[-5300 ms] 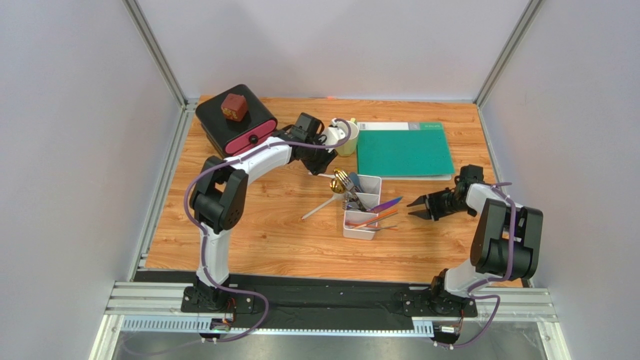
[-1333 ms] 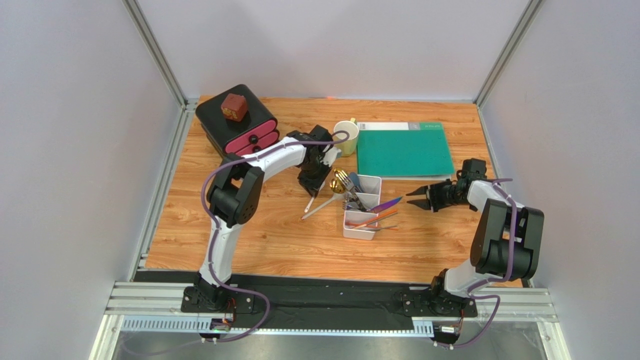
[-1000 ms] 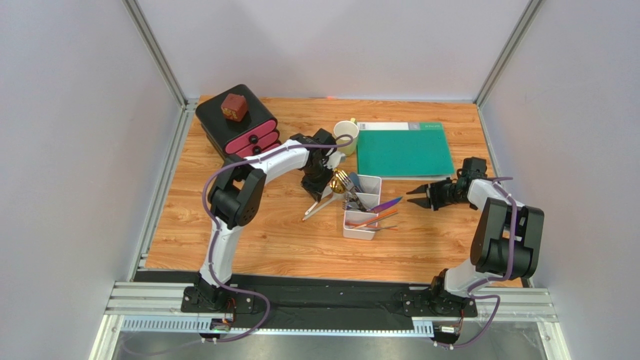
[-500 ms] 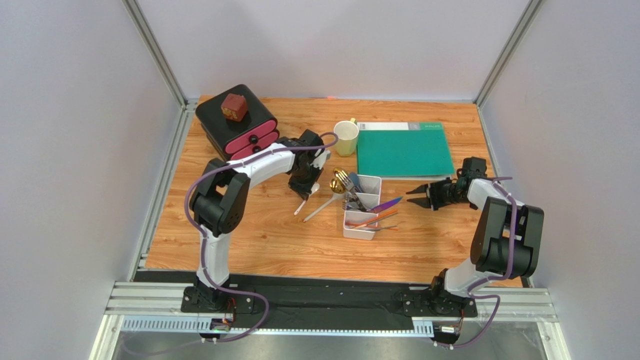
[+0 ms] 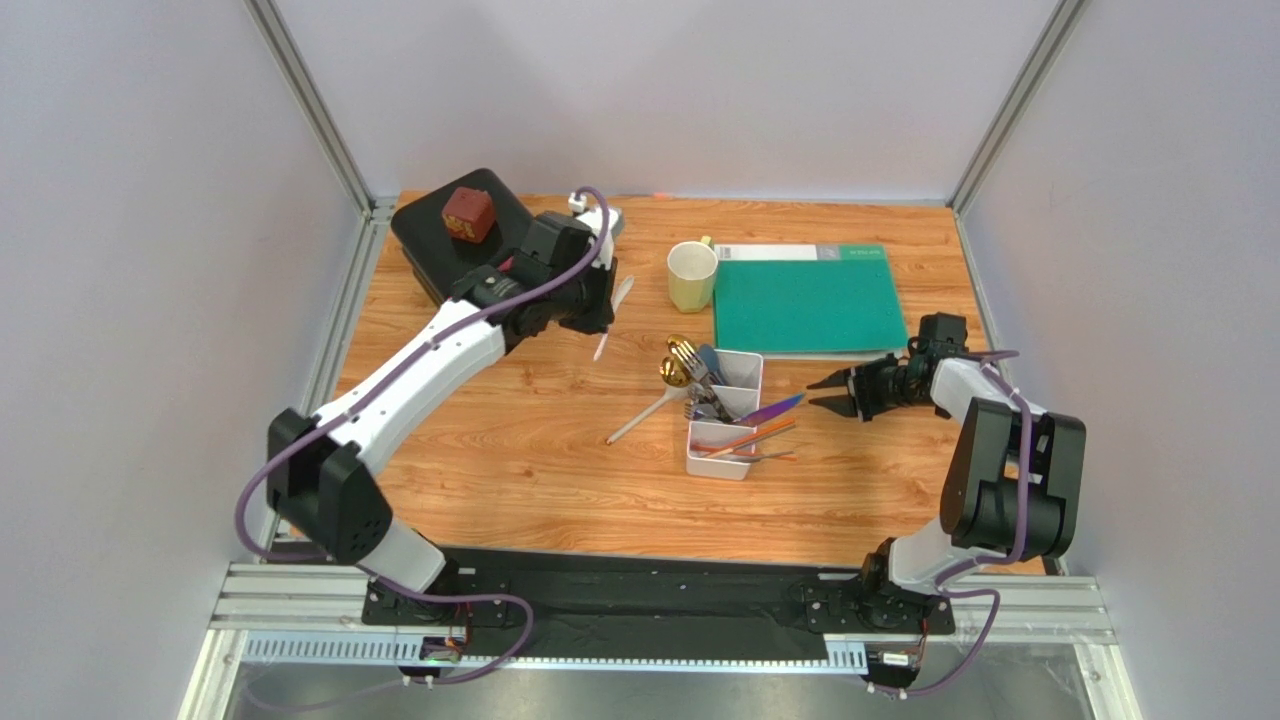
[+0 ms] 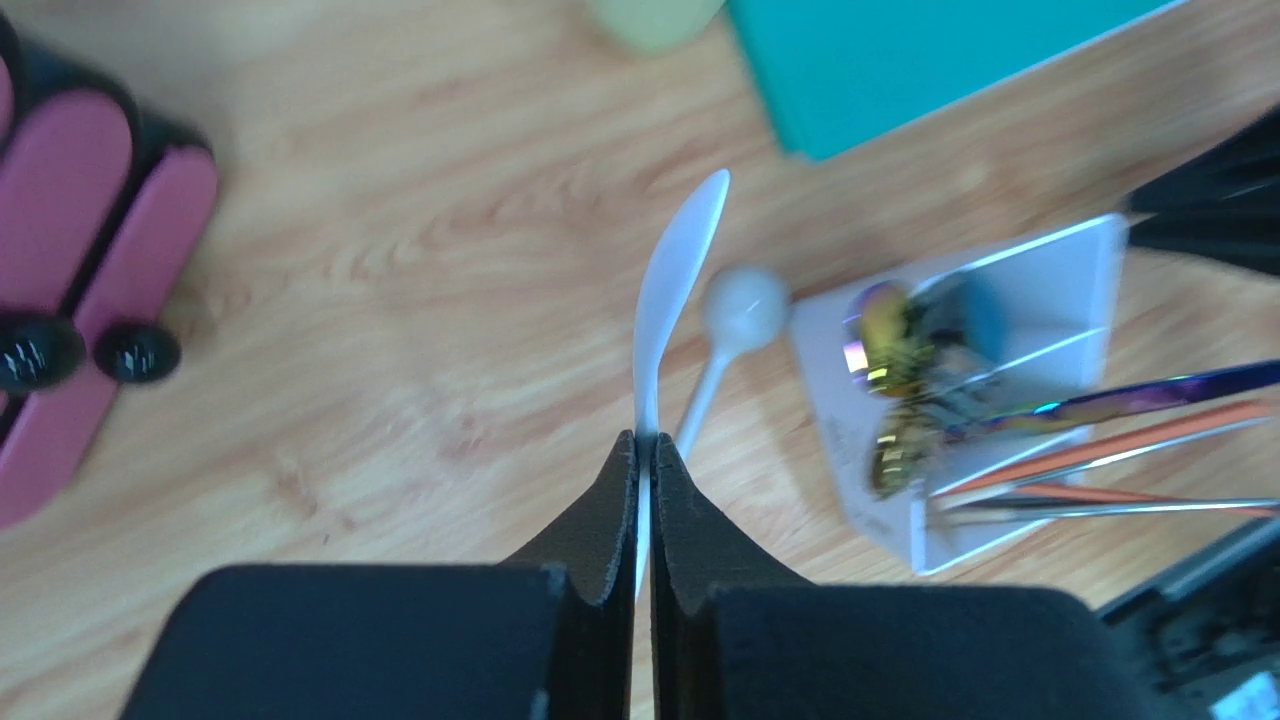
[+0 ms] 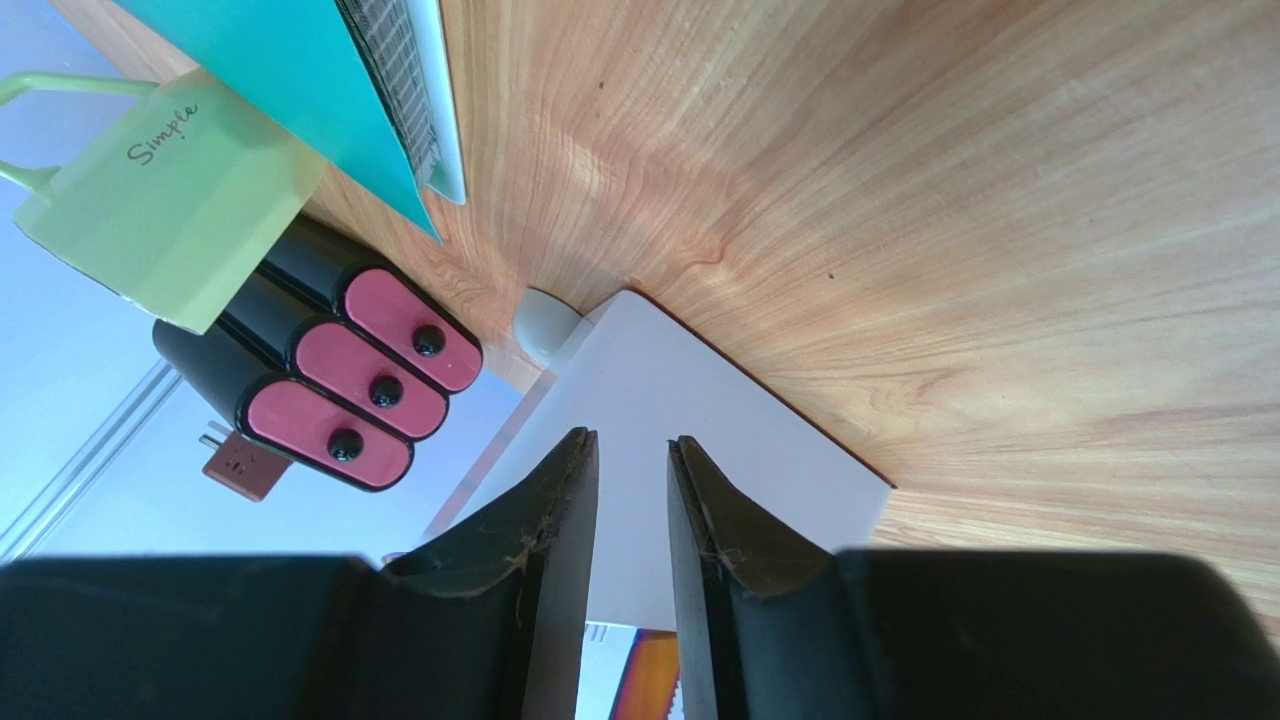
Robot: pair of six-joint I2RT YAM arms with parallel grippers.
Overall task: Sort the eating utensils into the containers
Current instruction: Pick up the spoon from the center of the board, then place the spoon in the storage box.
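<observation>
The left gripper's (image 6: 642, 443) two black fingers are pressed together on the handle of a slim white utensil (image 6: 669, 285), whose tapered end sticks out past the fingertips. Seen from above, that gripper and its utensil (image 5: 613, 312) sit between the black box with pink drawers (image 5: 458, 267) and the pale green cup (image 5: 691, 275), well apart from the tray. A brown block (image 5: 469, 213) rests on the box.

Below the raised utensil, a pale spoon (image 5: 640, 416) lies on the wooden table (image 5: 511, 465), its round bowl just beside the white divided tray (image 5: 718, 467).

The tray's far compartments hold gold (image 5: 679, 357), blue and iridescent pieces bunched together. An iridescent purple utensil (image 5: 774, 408) and orange-brown chopsticks (image 5: 747, 440) lie in the nearer compartments and jut over the right-hand rim.

The right gripper (image 5: 825, 396) is low on the tray's right side, just beyond the purple utensil's tip. Its fingers stand slightly apart with nothing between them. The wrist view shows them aimed at the tray's white wall (image 7: 706, 435).

A teal folder (image 5: 809, 300) lies flat behind the tray, to the right of the cup.
</observation>
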